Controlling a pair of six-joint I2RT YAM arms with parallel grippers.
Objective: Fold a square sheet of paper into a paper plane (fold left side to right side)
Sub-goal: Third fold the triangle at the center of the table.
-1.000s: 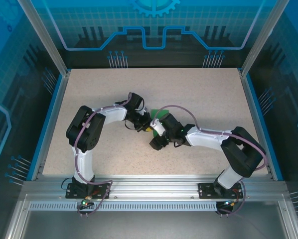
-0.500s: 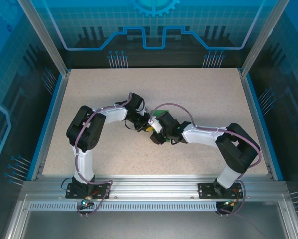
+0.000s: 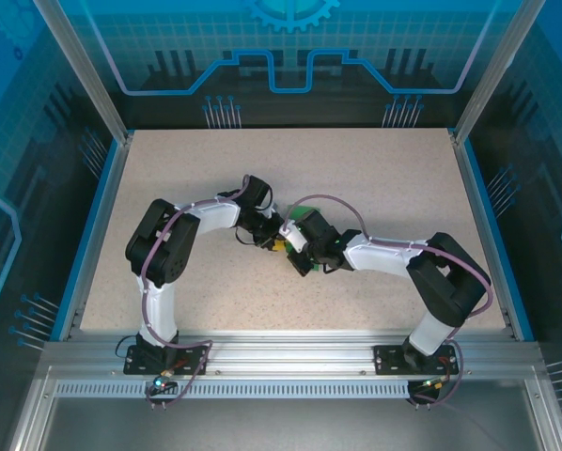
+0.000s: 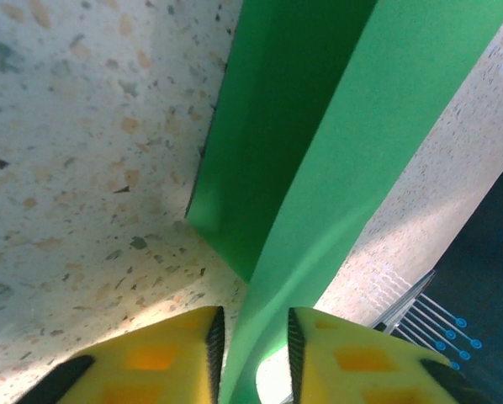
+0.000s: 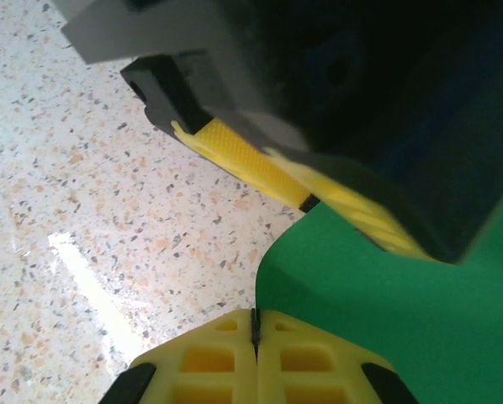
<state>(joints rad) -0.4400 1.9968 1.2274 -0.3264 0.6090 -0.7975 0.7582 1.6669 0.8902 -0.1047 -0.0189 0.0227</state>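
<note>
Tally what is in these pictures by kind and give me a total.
Green paper sheet: 1
Grippers: 2, left gripper and right gripper
Table: 1
Total: 4

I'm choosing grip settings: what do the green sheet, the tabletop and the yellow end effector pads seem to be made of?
Green sheet: thin matte paper, curling without glare.
Tabletop: speckled, slightly glossy, likely stone-look laminate.
Right end effector's pads: yellow, with moulded pockets, probably rubber or plastic.
</note>
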